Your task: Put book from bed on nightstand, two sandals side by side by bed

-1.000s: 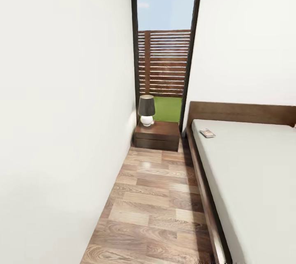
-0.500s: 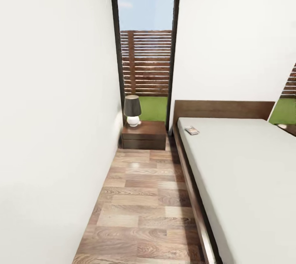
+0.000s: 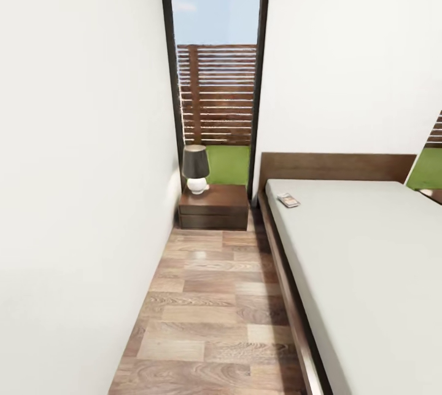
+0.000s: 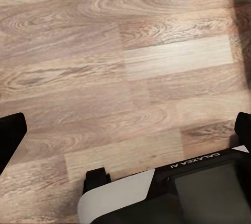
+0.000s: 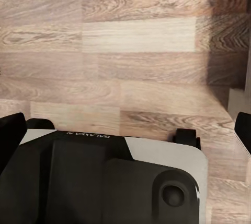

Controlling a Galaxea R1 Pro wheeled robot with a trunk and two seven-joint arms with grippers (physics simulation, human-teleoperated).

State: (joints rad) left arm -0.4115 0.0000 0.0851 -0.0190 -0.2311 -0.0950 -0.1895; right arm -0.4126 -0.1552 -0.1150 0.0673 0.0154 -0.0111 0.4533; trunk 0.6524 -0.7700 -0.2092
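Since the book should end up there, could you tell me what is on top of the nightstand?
A lamp stands on the left part of the nightstand; the rest of its top looks bare. The spot behind the lamp is hidden.

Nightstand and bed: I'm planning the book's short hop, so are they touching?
Apart. The head view shows a strip of wood floor between the nightstand and the bed.

The book [image 3: 288, 200] lies on the bed [image 3: 368, 260] near the lamp-topped nightstand [image 3: 215, 206].
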